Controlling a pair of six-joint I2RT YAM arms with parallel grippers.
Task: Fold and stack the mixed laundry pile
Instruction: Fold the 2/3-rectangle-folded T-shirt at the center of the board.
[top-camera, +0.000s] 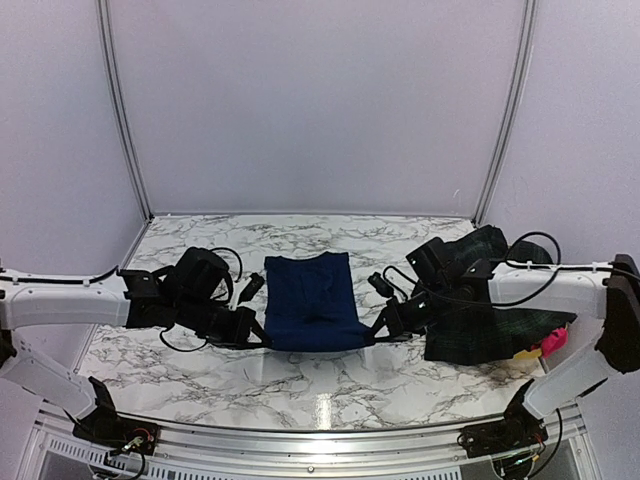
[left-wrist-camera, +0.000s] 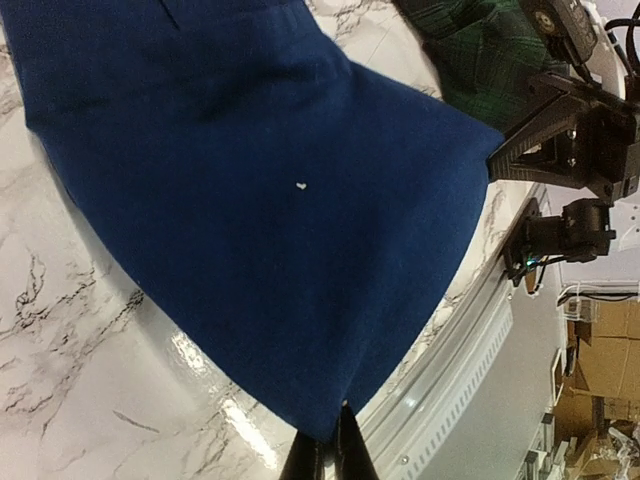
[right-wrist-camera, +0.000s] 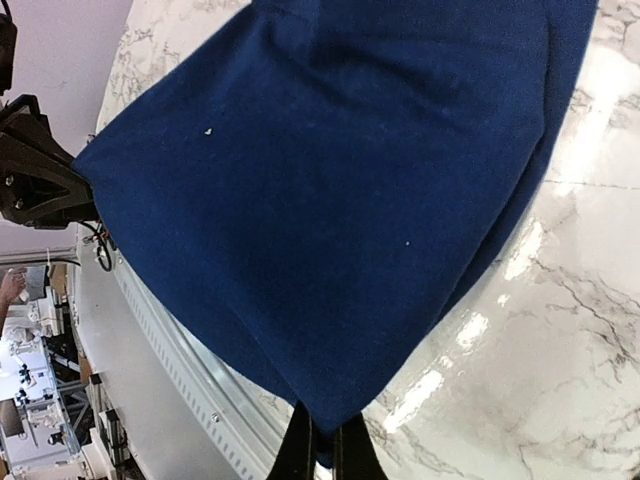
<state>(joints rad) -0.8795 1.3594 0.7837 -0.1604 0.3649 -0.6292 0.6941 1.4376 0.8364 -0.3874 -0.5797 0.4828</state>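
The navy-blue cloth (top-camera: 312, 300) lies spread in the middle of the marble table (top-camera: 250, 385), between the two arms, with its far edge toward the back wall and its near edge toward the arm bases. The left gripper (top-camera: 258, 332) is at the near left corner of this cloth, and the right gripper (top-camera: 384, 326) is at the near right corner. In the left wrist view the fingers (left-wrist-camera: 322, 455) are closed together and a tapered corner of the cloth (left-wrist-camera: 260, 190) runs into them, so this gripper is pinching the cloth. In the right wrist view it is the same: the fingers (right-wrist-camera: 300, 445) are pressed together on a corner of the cloth (right-wrist-camera: 330, 200). The near edge of the cloth is pulled quite straight between the two grippers, and each wrist camera sees the other gripper at the opposite corner. The near edge is lifted from the table. To the right of the cloth, under and behind the right arm, lies the dark green-and-navy plaid garment (top-camera: 490, 325), in a loose heap and apart from the blue cloth. At its near right edge is a small pink piece (top-camera: 553, 342), and just beside that a small yellow thing (top-camera: 524, 353), too small to say what it is or whether it holds anything.
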